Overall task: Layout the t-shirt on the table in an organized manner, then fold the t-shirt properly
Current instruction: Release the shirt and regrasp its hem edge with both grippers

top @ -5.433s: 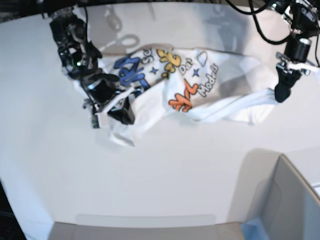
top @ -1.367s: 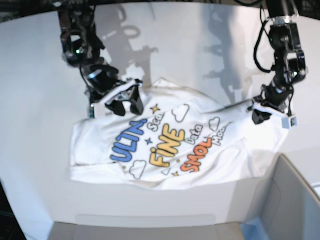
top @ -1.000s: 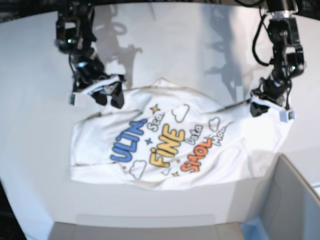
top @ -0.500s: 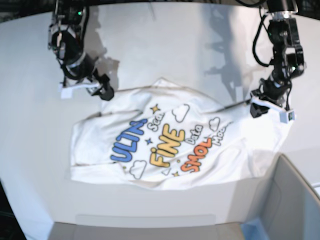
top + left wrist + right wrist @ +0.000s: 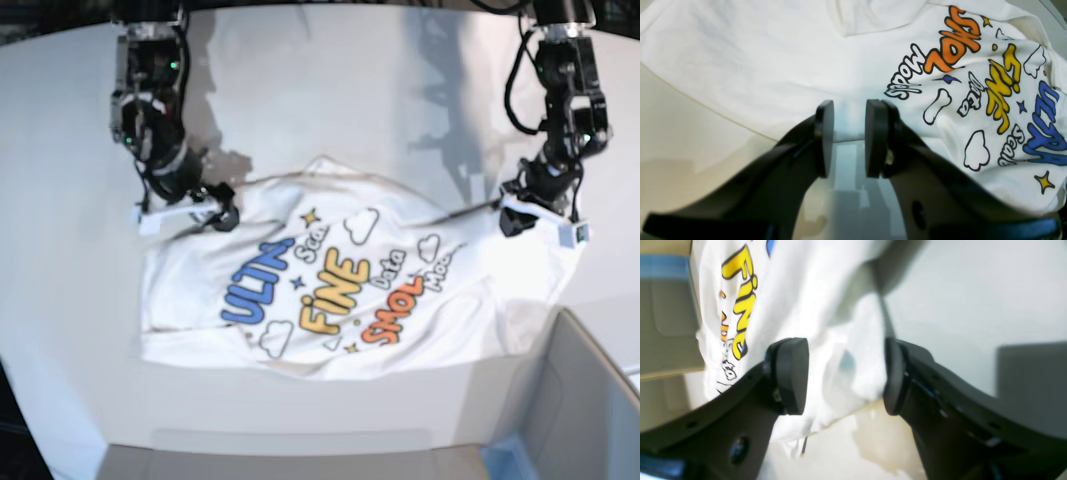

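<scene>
Moved: right gripper (image 5: 205,212) has swung down to the shirt's upper-left edge; left gripper (image 5: 512,214) has also come down and partly opened.
T-shirt (image 5: 350,285): spread print-up on the white worktop (image 5: 330,110), one side near the front edge.
Right gripper state: jaws wide apart, straddling rumpled cloth at the shirt's edge, nothing clamped.
Left gripper state: jaws partly open over the shirt's edge, pads not pinching cloth.

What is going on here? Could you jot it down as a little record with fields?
Item: t-shirt, white, print facing up
Lies on: table
Shirt state: spread out, some wrinkles, not yet folded
Left gripper: jaws slightly apart at the shirt's edge
Right gripper: jaws wide open over the shirt's other edge
Also there: grey box at the near corner
</scene>
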Tool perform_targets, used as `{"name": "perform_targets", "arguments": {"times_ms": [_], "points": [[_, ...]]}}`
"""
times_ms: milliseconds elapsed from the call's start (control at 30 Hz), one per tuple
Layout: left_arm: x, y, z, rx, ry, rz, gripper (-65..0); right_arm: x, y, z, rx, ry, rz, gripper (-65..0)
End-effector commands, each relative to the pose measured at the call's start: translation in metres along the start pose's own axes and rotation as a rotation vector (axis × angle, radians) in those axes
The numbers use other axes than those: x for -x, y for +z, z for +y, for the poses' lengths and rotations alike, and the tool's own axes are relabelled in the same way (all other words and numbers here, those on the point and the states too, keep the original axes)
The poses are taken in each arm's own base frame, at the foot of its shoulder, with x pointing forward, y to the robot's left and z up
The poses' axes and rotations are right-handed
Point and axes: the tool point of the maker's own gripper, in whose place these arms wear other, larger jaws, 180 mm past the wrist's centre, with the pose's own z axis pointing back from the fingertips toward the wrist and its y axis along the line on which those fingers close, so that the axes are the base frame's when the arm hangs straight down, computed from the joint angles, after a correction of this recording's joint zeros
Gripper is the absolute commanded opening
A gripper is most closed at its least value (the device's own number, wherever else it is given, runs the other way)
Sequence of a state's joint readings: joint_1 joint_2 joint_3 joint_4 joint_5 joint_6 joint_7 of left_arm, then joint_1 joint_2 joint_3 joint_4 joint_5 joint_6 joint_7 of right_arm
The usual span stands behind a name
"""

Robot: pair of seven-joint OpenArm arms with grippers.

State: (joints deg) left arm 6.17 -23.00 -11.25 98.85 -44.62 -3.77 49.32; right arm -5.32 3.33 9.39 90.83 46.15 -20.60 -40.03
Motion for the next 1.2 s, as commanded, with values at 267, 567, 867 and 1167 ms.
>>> {"name": "perform_targets", "arguments": {"times_ms": [267,567,867,1167], "points": [[-0.019,0.004,-0.003,0.007,-0.017,-0.06,-49.2,0.037,-0.012,0.031,-0.052,0.086,0.112,-61.2],[-0.019,0.003,-0.003,0.005,-0.015,-0.06,-49.2,0.029,0.02,0.058,-0.135,0.133,0.049,-65.0],[-0.017,0.003,-0.004,0.01,-0.015,-0.049,-49.2,0.054,0.087,0.073,-0.203,0.186,0.055,-65.0],[-0.013,0.003,-0.003,0.009,-0.012,-0.041,-49.2,0.027,0.096,0.075,-0.285,0.099,0.046,-65.0]]}}
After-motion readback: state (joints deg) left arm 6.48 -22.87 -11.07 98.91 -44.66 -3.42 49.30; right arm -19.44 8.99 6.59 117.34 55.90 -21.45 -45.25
